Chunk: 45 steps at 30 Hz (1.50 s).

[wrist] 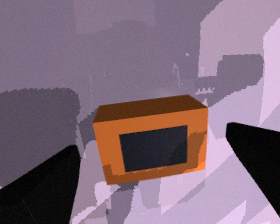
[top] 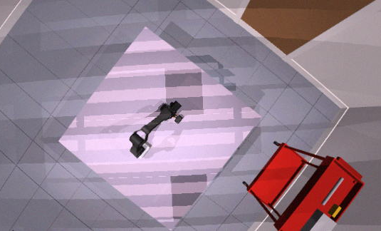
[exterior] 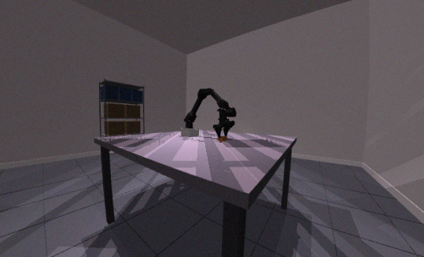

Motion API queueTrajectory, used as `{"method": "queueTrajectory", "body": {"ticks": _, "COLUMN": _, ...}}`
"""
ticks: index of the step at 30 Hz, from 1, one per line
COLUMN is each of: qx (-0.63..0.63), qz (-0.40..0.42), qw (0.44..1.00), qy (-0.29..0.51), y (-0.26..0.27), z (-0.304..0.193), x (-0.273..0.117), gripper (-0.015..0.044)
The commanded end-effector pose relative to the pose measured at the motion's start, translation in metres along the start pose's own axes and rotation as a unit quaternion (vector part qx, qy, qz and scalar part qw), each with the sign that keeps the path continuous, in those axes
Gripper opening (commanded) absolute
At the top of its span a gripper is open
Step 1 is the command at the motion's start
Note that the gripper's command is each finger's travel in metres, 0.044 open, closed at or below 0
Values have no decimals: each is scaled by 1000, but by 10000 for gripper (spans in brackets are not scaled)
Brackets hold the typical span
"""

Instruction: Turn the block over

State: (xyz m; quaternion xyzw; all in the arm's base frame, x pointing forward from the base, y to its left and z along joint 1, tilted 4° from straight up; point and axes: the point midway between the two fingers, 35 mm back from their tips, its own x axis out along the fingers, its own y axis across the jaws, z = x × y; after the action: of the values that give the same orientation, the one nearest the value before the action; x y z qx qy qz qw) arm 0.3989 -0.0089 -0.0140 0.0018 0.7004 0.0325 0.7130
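The orange block (wrist: 152, 149) (exterior: 222, 139) rests on the table (top: 206, 153) (exterior: 205, 174). Its broad face with the dark rectangular mark faces up towards the wrist camera, and a darker brown side shows along its far edge. In the top view only a trace of orange shows beneath the gripper. My gripper (wrist: 155, 141) (exterior: 223, 134) (top: 176, 113) is open, pointing down low over the block. In the wrist view one finger is on each side of the block, with a gap on both sides and nothing held. The lower ends of the fingers are small in the exterior view.
The arm's pale base (exterior: 189, 132) stands on the table behind and left of the block in the exterior view. A red cart (top: 278, 175) stands on the floor beyond the table's edge. A shelf unit (exterior: 122, 101) with blue and brown boxes stands by the wall.
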Motion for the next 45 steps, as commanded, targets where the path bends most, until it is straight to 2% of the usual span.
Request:
{"method": "queueTrajectory", "body": {"ticks": 1, "qx": 1, "qz": 3, "qw": 1000, "qy": 6, "y": 1, "z": -2, "x": 11, "gripper": 440}}
{"method": "queueTrajectory", "body": {"ticks": 3, "qx": 1, "qz": 3, "qw": 1000, "qy": 6, "y": 1, "z": -2, "x": 11, "gripper": 440}}
{"method": "queueTrajectory", "body": {"ticks": 9, "qx": 1, "qz": 3, "qw": 1000, "qy": 6, "y": 1, "z": -2, "x": 11, "gripper": 282}}
{"method": "queueTrajectory", "body": {"ticks": 30, "qx": 1, "qz": 3, "qw": 1000, "qy": 6, "y": 1, "z": -2, "x": 11, "gripper": 142}}
{"method": "queueTrajectory", "body": {"ticks": 35, "qx": 1, "qz": 3, "qw": 1000, "qy": 6, "y": 1, "z": -2, "x": -17, "gripper": 11}}
{"method": "queueTrajectory", "body": {"ticks": 36, "qx": 1, "qz": 3, "qw": 1000, "qy": 6, "y": 1, "z": -2, "x": -19, "gripper": 0}}
{"method": "queueTrajectory", "body": {"ticks": 45, "qx": 2, "qz": 3, "qw": 1000, "qy": -20, "y": 0, "z": 0, "x": -16, "gripper": 0}}
